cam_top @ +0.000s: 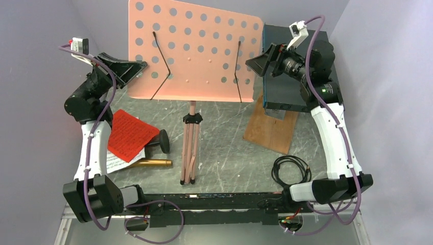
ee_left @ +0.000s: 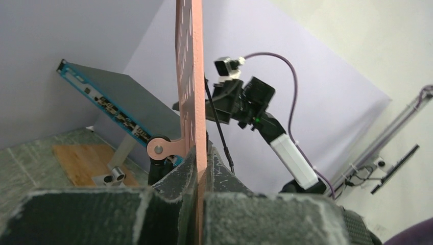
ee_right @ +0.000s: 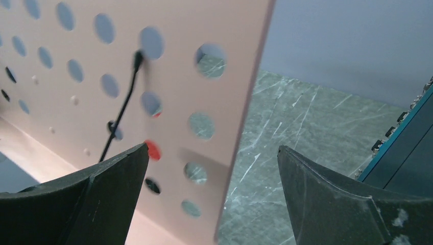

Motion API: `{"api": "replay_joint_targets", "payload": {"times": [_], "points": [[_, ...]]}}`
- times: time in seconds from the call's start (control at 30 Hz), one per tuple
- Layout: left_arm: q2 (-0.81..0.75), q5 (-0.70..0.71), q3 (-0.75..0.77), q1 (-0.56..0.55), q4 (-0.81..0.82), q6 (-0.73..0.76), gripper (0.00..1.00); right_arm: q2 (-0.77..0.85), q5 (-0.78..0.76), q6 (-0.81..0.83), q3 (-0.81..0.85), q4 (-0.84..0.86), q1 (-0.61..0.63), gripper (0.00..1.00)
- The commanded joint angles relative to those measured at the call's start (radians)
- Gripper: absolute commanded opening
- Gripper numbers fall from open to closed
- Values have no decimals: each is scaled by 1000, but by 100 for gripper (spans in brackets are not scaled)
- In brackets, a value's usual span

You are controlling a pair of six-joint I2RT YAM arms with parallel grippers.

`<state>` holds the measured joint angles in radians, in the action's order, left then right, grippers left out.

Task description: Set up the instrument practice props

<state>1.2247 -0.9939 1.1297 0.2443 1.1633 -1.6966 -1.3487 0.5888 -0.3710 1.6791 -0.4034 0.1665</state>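
Observation:
The pink perforated music stand [cam_top: 194,51] stands upright on its tripod legs [cam_top: 190,148] at mid-table. My left gripper [cam_top: 134,69] is shut on the left edge of its plate [ee_left: 188,76], and the left wrist view shows the plate pinched edge-on in that gripper [ee_left: 201,153]. My right gripper [cam_top: 263,64] is open at the plate's right edge. In the right wrist view that edge [ee_right: 240,127] lies between the spread fingers of this gripper [ee_right: 213,148], untouched. The red music sheet [cam_top: 130,133], a white sheet [cam_top: 115,162], the gold microphone [cam_top: 150,163] and the black mic stand [cam_top: 163,141] lie at the left.
A dark teal box [cam_top: 286,66] leans on a wooden board [cam_top: 269,130] at the back right, just behind my right gripper. A black cable coil [cam_top: 291,171] lies near the right arm's base. Purple walls close in the left, back and right sides.

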Motion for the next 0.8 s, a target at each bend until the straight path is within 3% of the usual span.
{"api": "replay_joint_targets", "payload": {"times": [0.0, 0.13, 0.27, 0.43, 0.63, 0.7, 0.73, 0.77], "points": [[-57, 195, 92, -4, 241, -138, 0, 27, 113, -68, -17, 129, -36, 100], [-41, 222, 106, -4, 276, -171, 0, 66, 262, -143, -105, 264, -54, 99], [-35, 224, 121, -5, 271, -164, 0, 129, 413, -327, -228, 495, -55, 89], [-16, 238, 134, -24, 282, -160, 0, 193, 456, -549, -353, 806, -53, 80], [6, 229, 150, -54, 275, -148, 0, 176, 455, -720, -369, 1016, -51, 47], [8, 221, 148, -62, 261, -133, 0, 167, 448, -744, -368, 1052, -50, 25], [9, 214, 144, -67, 252, -124, 0, 164, 441, -759, -370, 1078, -50, 6], [11, 206, 141, -71, 244, -116, 0, 169, 430, -755, -371, 1084, -51, 0]]}}
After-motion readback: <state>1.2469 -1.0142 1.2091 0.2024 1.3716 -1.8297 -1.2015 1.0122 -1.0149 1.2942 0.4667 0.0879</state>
